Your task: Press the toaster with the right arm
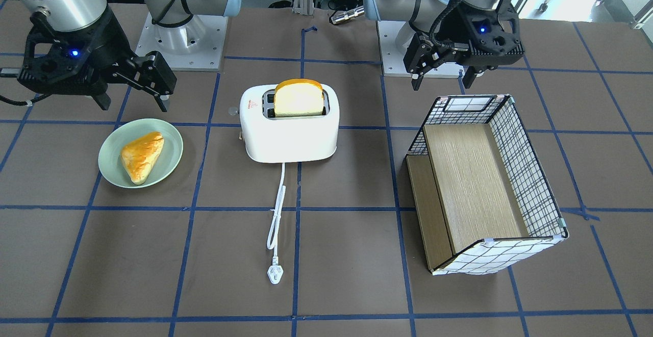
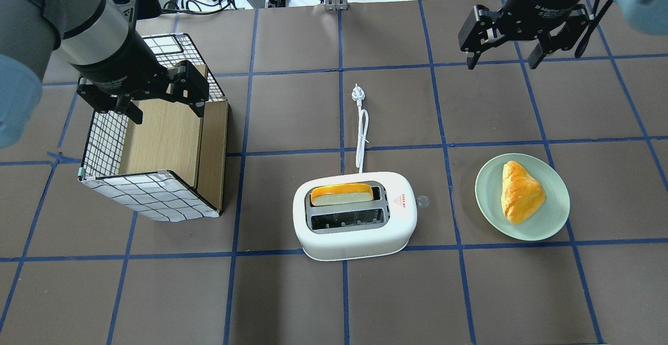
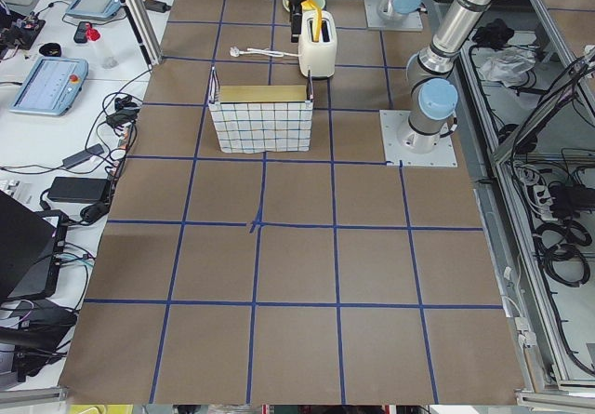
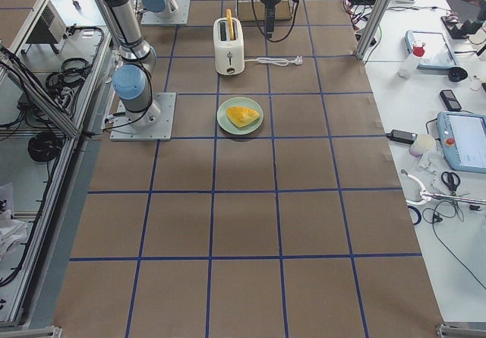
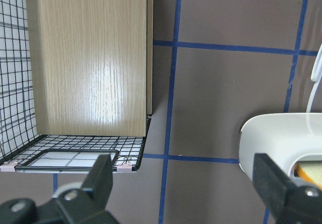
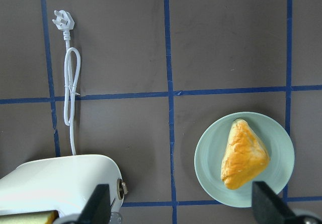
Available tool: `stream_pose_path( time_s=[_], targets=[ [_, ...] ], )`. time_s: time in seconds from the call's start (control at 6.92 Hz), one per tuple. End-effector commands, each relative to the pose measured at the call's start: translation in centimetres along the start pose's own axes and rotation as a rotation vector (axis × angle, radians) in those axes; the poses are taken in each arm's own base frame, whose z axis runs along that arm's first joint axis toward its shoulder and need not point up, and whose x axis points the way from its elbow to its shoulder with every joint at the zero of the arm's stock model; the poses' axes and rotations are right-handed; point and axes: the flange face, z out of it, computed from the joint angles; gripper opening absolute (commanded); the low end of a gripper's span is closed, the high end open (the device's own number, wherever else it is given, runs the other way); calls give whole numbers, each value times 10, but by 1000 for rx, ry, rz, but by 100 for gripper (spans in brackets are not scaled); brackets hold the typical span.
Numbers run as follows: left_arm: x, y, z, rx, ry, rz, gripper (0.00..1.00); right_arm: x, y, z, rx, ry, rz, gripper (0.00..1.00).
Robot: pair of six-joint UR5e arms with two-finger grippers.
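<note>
The white toaster [image 1: 291,133] stands mid-table with a toast slice [image 1: 299,100] upright in one slot; its side lever [image 1: 233,110] faces the right arm's side. The toaster also shows from overhead [image 2: 355,230], where the lever [image 2: 421,201] points right. Its cord lies partly looped, ending in the plug [image 1: 275,275]. My right gripper [image 1: 133,105] is open and empty, raised above the table beyond the plate, well away from the toaster; from overhead [image 2: 501,63] it hangs at the far right. My left gripper [image 2: 167,114] is open and empty above the box.
A green plate [image 1: 112,163] with a golden pastry [image 1: 143,156] lies on the lever side of the toaster, under the right arm. A grid-patterned box [image 1: 525,174] with a wooden inside lies on its side on the toaster's other side.
</note>
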Motion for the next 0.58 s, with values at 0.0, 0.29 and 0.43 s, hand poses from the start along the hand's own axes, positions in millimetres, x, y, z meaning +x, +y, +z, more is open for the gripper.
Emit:
stream_pose_path(
  time_s=[0.0, 0.29, 0.43],
  targets=[
    [0, 0, 0, 0, 0, 0, 100, 1, 1, -1, -4, 9, 1, 100],
    [0, 0, 0, 0, 0, 0, 100, 1, 1, -1, -3, 14, 1, 100],
    [0, 0, 0, 0, 0, 0, 100, 1, 1, -1, -4, 14, -1, 100]
  ],
)
